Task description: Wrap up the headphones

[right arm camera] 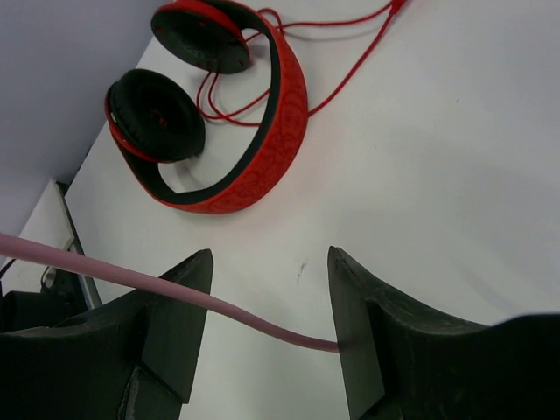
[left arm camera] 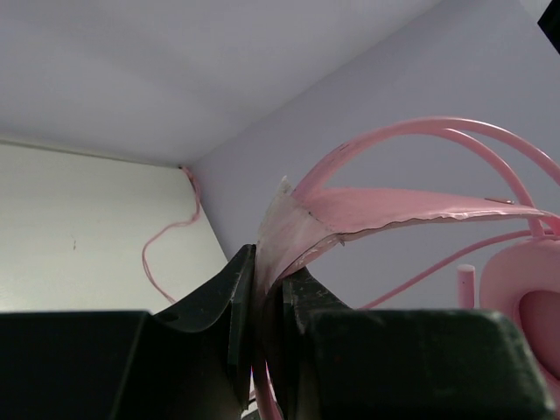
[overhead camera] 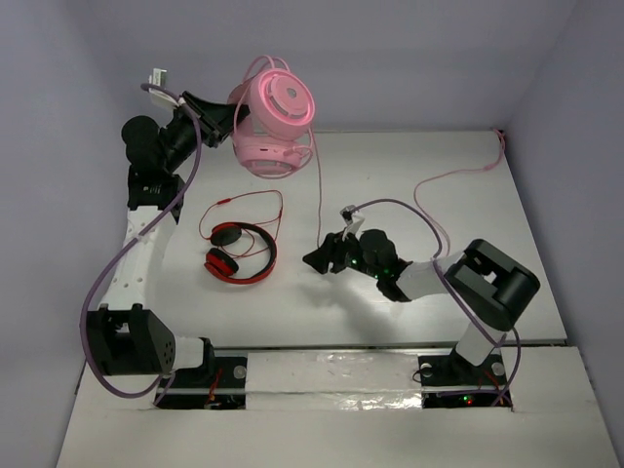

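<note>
Holding pale pink headphones (overhead camera: 276, 117) aloft over the counter's (overhead camera: 409, 185) far edge toward its far-left corner, left gripper (overhead camera: 216, 115) pinching the headband strap (left arm camera: 385, 210); right gripper (overhead camera: 327, 255) spread around the pink cable (overhead camera: 319, 195) mid-counter, best closed lightly, then circled evenly, clear of the red-and-black headphones (overhead camera: 239, 255).

High rear top view over table (overhead camera: 409, 175), wrist views close, right shares red headphones (overhead camera: 222, 263)
</note>
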Controlling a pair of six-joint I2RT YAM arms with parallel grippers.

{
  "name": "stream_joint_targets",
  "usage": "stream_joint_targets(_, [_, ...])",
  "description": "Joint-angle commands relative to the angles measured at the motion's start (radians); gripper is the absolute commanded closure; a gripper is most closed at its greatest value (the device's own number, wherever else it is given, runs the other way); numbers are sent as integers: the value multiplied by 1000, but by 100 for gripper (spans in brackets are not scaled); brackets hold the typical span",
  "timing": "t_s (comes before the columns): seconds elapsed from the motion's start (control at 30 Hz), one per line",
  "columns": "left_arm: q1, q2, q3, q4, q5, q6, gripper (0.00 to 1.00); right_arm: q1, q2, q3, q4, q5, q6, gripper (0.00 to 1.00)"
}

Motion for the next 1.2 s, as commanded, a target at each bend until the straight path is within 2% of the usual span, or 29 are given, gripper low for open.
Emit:
stream_joint_targets(0.0, [1,-37,9,98,-79,-79,100,-4,69,24,113,-54,41,39])
stream_joint_targets(0.23, [12,-34,-68,141,-109,-114,100,-4,129,26,96,-57,57,33])
stream_joint_targets(0.37, [23,-30,-39,130,-105,-110,100,-4,115,-7,108,-37,60,30])
stream_joint_targets(0.5, [34,-17,30,93,-112,-97,100,-4,129,-31,122,-15,61,30])
stream_joint_targets(0.6, [34,-23,29,64,-154,-71,100,-4,114,-60,177,-27,84,52])
stream_joint_targets(0.63, [34,-31,23,53,-171,-59,100,-4,101,-66,180,-26,90,69])
stream_joint_targets(0.67, [34,-36,14,41,-192,-35,100,9,84,-62,147,-11,90,77])
stream_joint_targets(0.73, [34,-46,-37,32,-258,-19,100,41,22,-39,66,11,75,85])
stream_joint_targets(0.8, [6,-57,-84,6,-321,24,100,74,-18,22,-101,55,57,90])
stream_joint_targets(0.93, [-61,-95,-147,-57,-591,122,100,173,-112,131,-426,159,6,98])
stream_joint_targets(1.17, [-196,-93,-174,-128,-913,269,100,350,-126,341,-804,282,-45,100])
